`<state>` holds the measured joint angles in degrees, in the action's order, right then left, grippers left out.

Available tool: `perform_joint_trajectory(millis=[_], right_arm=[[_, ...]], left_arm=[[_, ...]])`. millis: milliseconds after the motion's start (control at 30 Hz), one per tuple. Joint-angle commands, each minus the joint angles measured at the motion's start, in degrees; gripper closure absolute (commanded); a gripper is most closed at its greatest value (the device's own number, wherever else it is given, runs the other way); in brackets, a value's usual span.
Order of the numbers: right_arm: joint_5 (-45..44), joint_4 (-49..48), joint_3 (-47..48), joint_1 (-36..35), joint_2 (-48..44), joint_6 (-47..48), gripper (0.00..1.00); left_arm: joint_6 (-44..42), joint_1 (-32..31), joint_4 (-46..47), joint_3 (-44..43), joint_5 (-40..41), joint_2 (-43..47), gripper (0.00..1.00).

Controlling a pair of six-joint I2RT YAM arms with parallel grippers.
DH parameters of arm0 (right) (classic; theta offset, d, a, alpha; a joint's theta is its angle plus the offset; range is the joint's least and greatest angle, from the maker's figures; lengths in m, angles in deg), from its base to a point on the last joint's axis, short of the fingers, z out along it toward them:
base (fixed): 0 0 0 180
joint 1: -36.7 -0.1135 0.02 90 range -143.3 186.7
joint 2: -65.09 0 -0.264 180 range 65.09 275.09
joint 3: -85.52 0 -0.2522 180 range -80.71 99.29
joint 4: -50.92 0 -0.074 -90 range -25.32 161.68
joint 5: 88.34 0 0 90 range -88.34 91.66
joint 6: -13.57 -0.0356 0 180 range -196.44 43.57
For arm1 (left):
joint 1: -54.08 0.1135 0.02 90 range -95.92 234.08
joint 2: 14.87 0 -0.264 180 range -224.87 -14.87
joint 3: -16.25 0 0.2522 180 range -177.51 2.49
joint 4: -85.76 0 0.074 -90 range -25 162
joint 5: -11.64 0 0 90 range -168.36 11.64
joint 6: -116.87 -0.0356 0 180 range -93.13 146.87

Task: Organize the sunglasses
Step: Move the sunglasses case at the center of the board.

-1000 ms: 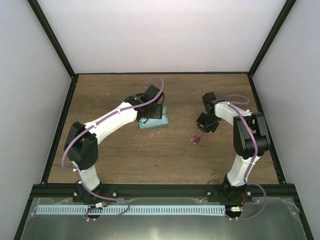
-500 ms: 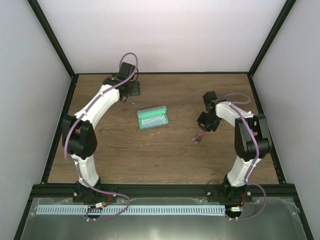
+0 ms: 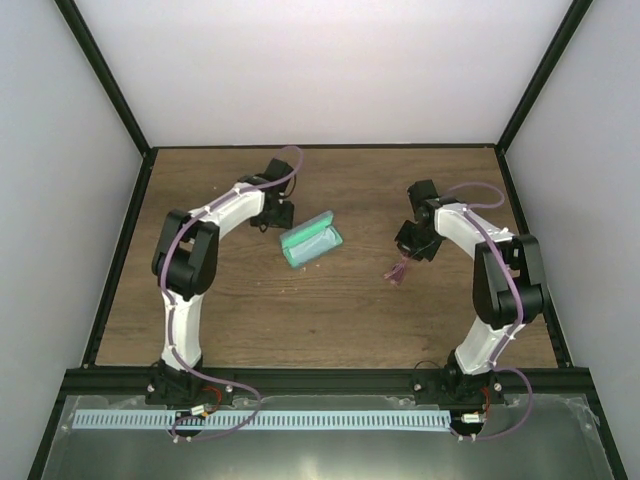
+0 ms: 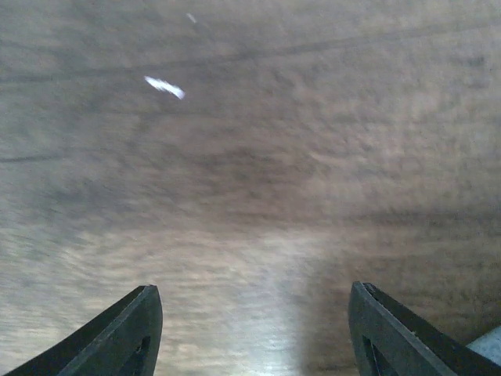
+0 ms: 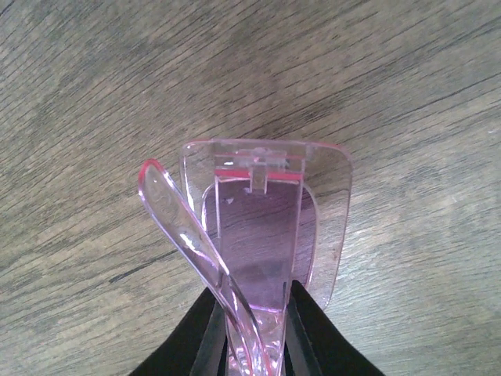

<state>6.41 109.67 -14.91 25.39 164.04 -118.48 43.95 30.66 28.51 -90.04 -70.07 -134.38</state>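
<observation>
The sunglasses (image 5: 266,227), with a clear pinkish frame and slim arms, hang from my right gripper (image 5: 254,294), which is shut on them just above the wood. In the top view they (image 3: 397,271) dangle below the right gripper (image 3: 410,247) at mid right. The teal case (image 3: 312,240) lies at an angle in the middle of the table (image 3: 330,320) and looks open, with a pale green inside. My left gripper (image 3: 272,213) is open and empty just left of the case. The left wrist view shows its wide-apart fingers (image 4: 252,288) over bare wood.
A pale blue corner (image 4: 489,346) shows at the lower right edge of the left wrist view. A black frame (image 3: 118,260) and white walls border the table. No cloth shows in any view.
My left arm left the case, swung to the far left corner, then came back beside the case. The case now lies more tilted and slightly further right. The right gripper barely moved.
</observation>
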Motion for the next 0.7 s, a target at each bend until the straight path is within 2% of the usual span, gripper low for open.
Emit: perform_joint_trajectory(millis=[0,367,667], right_arm=[[-0.78,0.58,-0.41,0.65,-1.96,0.52,0.91],[2.08,-1.18,1.79,-1.5,-2.09,4.97,0.94],[3.93,3.34,16.09,-12.0,6.85,7.85,0.94]], left_arm=[[-0.65,-2.68,0.7,3.88,-1.1,1.66,0.34],[2.51,-8.35,2.72,12.98,-0.78,6.01,0.34],[3.61,-8.77,2.66,13.79,-1.13,6.79,0.34]])
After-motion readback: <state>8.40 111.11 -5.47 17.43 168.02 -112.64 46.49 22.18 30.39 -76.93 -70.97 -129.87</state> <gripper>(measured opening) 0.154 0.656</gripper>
